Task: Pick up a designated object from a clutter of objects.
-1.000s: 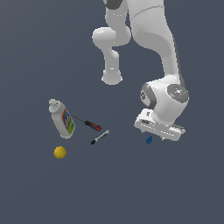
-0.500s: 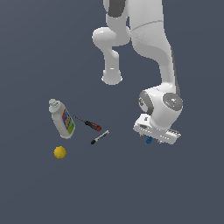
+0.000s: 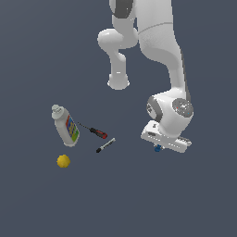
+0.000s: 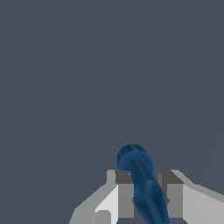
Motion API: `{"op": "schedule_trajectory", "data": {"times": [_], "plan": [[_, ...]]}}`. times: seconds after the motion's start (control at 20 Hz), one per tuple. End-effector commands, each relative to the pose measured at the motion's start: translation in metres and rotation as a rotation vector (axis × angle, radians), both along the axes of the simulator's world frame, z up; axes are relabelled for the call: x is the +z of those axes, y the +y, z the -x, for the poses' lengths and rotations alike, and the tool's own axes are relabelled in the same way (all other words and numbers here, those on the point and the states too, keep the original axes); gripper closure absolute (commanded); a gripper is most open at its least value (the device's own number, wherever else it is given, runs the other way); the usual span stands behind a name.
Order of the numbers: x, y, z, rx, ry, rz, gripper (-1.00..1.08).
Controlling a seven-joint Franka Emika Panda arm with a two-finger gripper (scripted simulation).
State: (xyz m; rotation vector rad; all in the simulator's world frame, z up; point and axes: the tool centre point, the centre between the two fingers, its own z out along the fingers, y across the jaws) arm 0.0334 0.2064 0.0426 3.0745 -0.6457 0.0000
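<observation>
My end effector (image 4: 142, 192) grips the blue object (image 4: 141, 181) between both fingers; I should lift straight, keeping pressure even.

The knobbly bright-blue object (image 4: 142, 183) looks glossy, slightly translucent plastic; the pale grey gripper (image 4: 143, 197) and the dark grey floor (image 3: 185, 199) look smooth and matt.

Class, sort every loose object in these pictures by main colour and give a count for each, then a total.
White: 1, the bottle
Red: 1, the screwdriver
Black: 1, the marker
Yellow: 1, the ball
Blue: 1, the blue object between the jaws
Total: 5
</observation>
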Motion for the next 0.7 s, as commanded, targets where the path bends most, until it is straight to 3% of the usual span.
{"op": "schedule_trajectory", "data": {"times": [0.0,0.65], "plan": [[0.0,0.0,0.0,0.0,0.0,0.0,1.08],[0.031,-0.026,0.013,0.0,0.0,0.0,1.08]]}}
